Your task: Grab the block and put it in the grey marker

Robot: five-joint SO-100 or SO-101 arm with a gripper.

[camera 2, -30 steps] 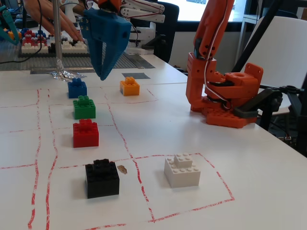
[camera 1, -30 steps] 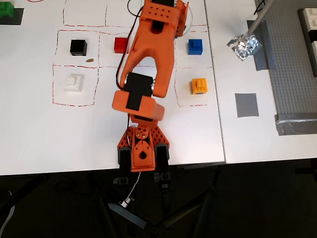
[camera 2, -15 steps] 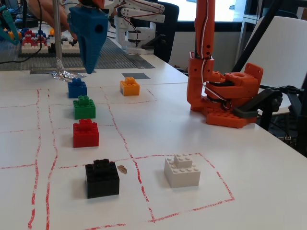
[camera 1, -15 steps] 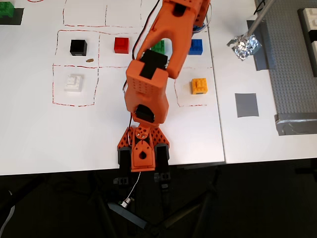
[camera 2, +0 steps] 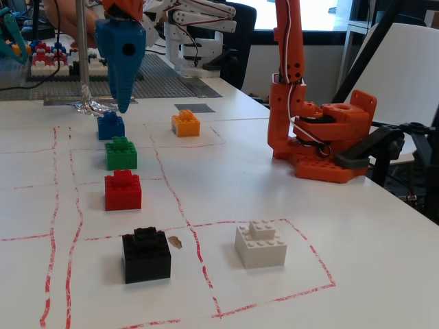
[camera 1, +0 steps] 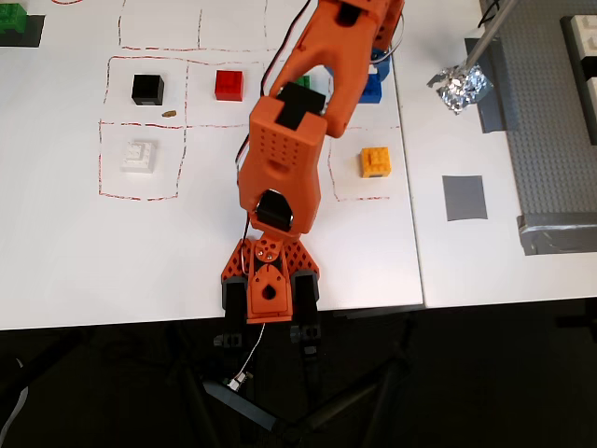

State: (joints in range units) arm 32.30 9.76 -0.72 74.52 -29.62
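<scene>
White tabletop (camera 2: 357, 226): the block (camera 2: 110, 126) sits at three o'clock of the green block (camera 2: 121, 153), directly under the fingers (camera 2: 123, 103), seemingly pressed together. Judged light, rigid, slick; grip its flat sides.

Fixed view: blue pincer (camera 2: 123, 103) hangs just above the small blue block (camera 2: 110, 126), green block (camera 2: 121, 153) before it, grey tape square (camera 2: 194, 108) behind the orange-yellow block (camera 2: 186, 124).
</scene>
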